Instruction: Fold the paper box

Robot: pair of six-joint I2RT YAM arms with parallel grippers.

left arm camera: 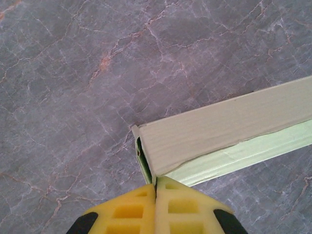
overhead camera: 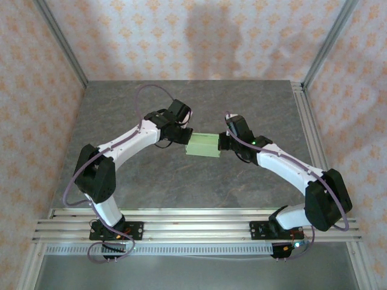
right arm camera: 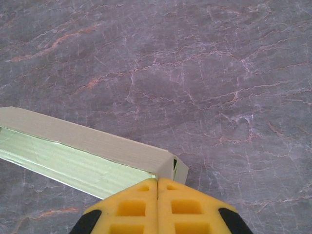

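As it is now, the paper box [overhead camera: 202,147] is held up above the table [overhead camera: 181,187] directly between the two grippers, one end ahead of each set of fingertips.

Item 1, left gripper [left arm camera: 156,189]: jaws closed, yellow pads pressed flat together. The tips meet the box's near corner. Whether a sliver of card is nipped in the seam cannot be told.

Item 2, right gripper [right arm camera: 158,182]: jaws likewise closed, with the tips against the opposite end of the box. No grip on card is discernible.

Item 3, orientation: pale green, long and shallow. The long axis runs from the left gripper's tips to the right gripper's tips. In the left wrist view it runs away to the right of the fingers, in the right wrist view away to the left. A dull card face is uppermost, with a brighter green strip along the side nearer each wrist. Each end shows a dark slit beside a small flap, so the ends are probably not fully tucked.

Item 4, hazards (judged):
- Thin card squeezed lengthwise from both ends may bow or crease mid-span.
- Narrow closed tips on a corner give poor purchase, so the box may pivot or skid sideways off them.
- A half-seated flap may spring out once pressure eases.
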